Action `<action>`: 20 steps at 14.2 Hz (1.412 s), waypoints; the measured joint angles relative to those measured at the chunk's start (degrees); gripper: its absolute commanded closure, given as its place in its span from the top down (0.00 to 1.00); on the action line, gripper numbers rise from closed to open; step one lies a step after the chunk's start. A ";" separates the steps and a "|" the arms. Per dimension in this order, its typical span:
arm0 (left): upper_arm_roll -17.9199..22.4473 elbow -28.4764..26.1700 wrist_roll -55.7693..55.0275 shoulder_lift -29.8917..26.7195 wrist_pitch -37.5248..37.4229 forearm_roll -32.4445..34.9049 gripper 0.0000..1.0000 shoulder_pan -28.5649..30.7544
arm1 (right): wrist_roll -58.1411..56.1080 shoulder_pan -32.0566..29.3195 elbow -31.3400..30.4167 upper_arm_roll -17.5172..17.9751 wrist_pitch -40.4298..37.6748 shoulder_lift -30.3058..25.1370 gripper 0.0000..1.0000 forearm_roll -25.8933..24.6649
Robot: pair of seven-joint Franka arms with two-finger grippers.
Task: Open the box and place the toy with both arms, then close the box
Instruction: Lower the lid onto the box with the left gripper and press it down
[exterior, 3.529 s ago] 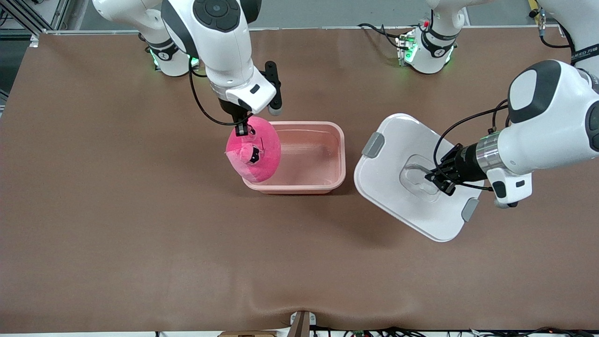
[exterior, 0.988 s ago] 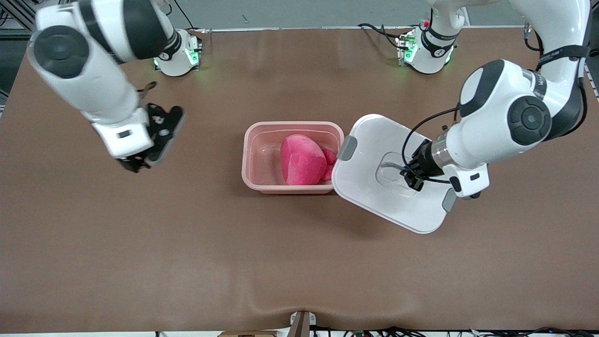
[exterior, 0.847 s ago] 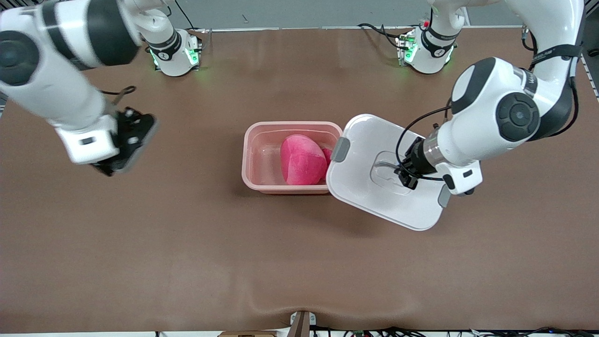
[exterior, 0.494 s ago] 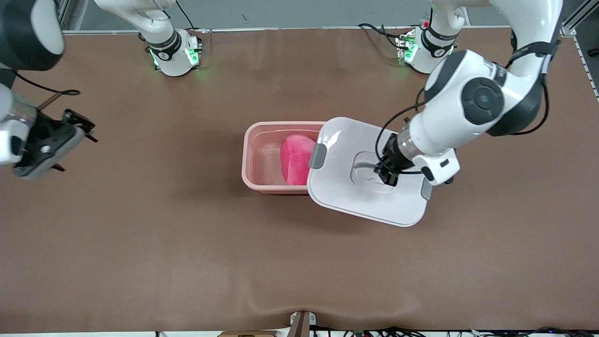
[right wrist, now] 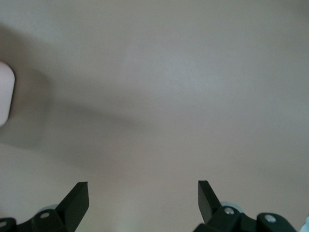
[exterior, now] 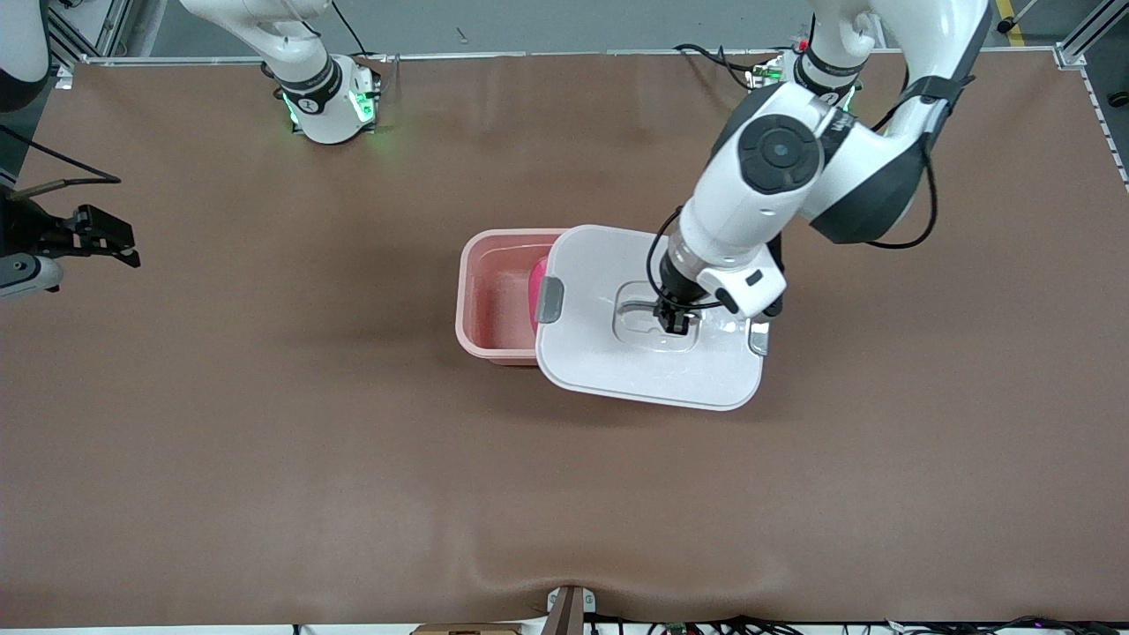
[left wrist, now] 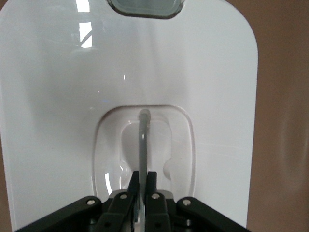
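Box: rounded-rect pale pink plastic tub (exterior: 489, 304), mid-table, open top partly covered.
Lid: white plastic lid (exterior: 609, 366) w/ grey side clips, held above tub, overlapping the tub end toward left arm's side; rest of lid overhangs the brown table mat (exterior: 353, 459).
Lid handle: clear recessed centre handle (left wrist: 143, 145), thin bar standing up between the pads.
Toy: hot-pink plush blob (exterior: 535, 287) inside tub, only a sliver visible at lid edge.
L gripper: left gripper (exterior: 675, 319) over lid centre, jaws pinched tight on the handle bar, carrying the lid.
R gripper: right gripper (right wrist: 143, 198) at right arm's end of table, over bare mat, jaws spread wide, holding nothing; arm waits.
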 measured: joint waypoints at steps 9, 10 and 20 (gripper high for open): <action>-0.06 -0.04 -15.10 3.90 3.63 9.05 0.00 -8.31 | 17.83 -3.09 -0.09 -0.67 -1.71 -1.83 1.00 1.71; -0.04 -0.06 -16.75 4.40 3.67 9.97 0.00 -9.15 | 18.43 -3.34 -0.35 -0.69 -1.79 -2.29 1.00 1.78; -0.01 -0.07 -26.03 7.89 7.29 18.26 0.00 -14.94 | 17.81 -4.60 -5.96 -0.49 2.72 -6.34 1.00 2.28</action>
